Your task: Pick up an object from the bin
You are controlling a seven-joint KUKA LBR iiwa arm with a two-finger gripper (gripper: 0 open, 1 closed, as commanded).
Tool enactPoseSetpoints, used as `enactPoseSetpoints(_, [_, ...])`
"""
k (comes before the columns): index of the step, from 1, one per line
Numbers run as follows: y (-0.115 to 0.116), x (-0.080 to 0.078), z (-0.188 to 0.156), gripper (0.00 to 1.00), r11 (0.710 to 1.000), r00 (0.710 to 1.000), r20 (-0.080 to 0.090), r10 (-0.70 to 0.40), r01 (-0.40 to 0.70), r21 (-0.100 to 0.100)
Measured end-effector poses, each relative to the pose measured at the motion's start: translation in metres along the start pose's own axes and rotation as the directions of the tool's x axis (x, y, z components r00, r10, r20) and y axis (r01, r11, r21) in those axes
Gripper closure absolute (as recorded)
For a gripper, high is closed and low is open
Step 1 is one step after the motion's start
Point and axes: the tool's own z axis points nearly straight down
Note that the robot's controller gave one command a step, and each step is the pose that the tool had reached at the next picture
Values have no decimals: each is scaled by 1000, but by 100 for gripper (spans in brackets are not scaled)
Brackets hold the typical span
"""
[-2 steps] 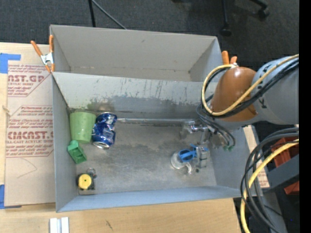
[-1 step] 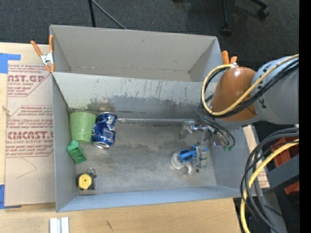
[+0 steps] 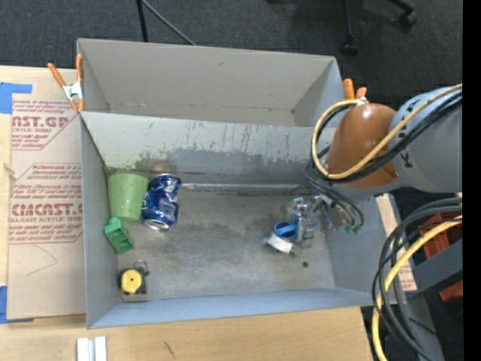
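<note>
My gripper (image 3: 304, 220) hangs low over the right part of the bin floor. Right beside it, on its left and slightly nearer the front wall, lies a small blue and white thing (image 3: 282, 236). The gripper's metal end touches or overlaps this thing's right edge, and I cannot tell whether it has hold of it.
Along the bin's left wall lie a light green cup (image 3: 126, 194) on its side, a crushed blue can (image 3: 160, 200) against it, a small green block (image 3: 118, 235) and a yellow round tape measure (image 3: 131, 280) in the front left corner. The arm with its orange cover and yellow cables comes in over the right rim.
</note>
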Motion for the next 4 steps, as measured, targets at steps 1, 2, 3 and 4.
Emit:
enactPoseSetpoints(1, [1,-2,-45,100,1000,1000,7,-1,1,2])
enactPoseSetpoints(2, [1,-4,-100,100,1000,1000,9,-2,2,3])
enactPoseSetpoints(3, [2,-5,-130,100,1000,1000,7,-2,2,2])
enactPoseSetpoints(4, [2,-6,-130,100,1000,1000,4,-2,2,1])
